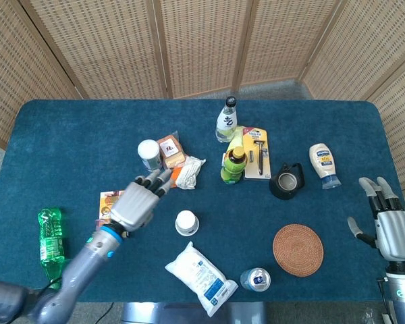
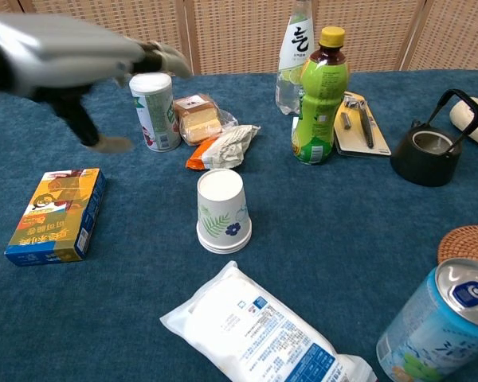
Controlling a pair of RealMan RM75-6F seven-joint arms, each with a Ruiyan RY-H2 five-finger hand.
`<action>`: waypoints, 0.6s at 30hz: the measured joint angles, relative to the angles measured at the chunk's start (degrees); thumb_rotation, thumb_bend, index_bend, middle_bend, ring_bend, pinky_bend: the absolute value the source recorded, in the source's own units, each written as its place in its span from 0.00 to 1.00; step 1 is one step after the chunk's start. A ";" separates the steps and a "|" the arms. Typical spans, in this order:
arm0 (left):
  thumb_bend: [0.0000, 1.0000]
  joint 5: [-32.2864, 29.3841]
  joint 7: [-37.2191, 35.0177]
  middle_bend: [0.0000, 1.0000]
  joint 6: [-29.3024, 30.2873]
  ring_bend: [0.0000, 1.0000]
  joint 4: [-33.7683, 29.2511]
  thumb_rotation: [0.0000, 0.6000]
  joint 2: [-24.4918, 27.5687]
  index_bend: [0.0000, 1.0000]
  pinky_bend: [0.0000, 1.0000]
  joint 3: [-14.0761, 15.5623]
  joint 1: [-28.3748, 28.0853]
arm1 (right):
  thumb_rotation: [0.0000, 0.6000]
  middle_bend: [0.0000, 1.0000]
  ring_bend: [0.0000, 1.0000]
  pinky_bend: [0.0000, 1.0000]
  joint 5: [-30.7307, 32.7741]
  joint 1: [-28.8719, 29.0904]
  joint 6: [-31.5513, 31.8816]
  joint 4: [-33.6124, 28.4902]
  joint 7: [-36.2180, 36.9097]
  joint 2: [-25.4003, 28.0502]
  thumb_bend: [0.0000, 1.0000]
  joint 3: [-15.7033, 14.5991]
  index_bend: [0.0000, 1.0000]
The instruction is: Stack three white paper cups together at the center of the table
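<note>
— Several white paper cups with a leaf print (image 2: 222, 211) stand nested upside down, centre of the chest view. Handling?
— Light, thin, easily crushed, I'd judge; grip gently around the sides.
— Hands?
— Left hand (image 1: 139, 202) empty, fingers spread; right hand (image 1: 390, 226) open, lower right. Only the chest view shows stacked rims.

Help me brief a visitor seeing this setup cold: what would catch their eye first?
Probably the left hand, raised with fingers spread above the colourful box, motion-blurred in the chest view. Next, the upside-down stack of white paper cups standing free near the table's middle, untouched. Around it sits clutter: a green bottle behind, a white packet in front.
</note>
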 measured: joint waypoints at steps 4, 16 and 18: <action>0.36 7.77 -5.05 0.00 1.25 0.00 -1.92 1.00 6.61 0.00 0.17 3.23 4.16 | 1.00 0.16 0.00 0.22 -0.06 0.04 -0.13 -0.12 -0.50 -0.11 0.36 -0.11 0.07; 0.36 34.40 -25.18 0.00 13.20 0.00 1.27 1.00 18.92 0.00 0.11 14.58 24.92 | 1.00 0.16 0.00 0.22 0.21 0.01 -0.60 -0.27 -2.03 -0.56 0.36 -0.38 0.07; 0.37 36.86 -28.11 0.00 16.39 0.00 3.29 1.00 19.24 0.00 0.04 15.58 28.69 | 1.00 0.16 0.00 0.22 0.31 0.00 -0.68 -0.27 -2.19 -0.58 0.36 -0.37 0.07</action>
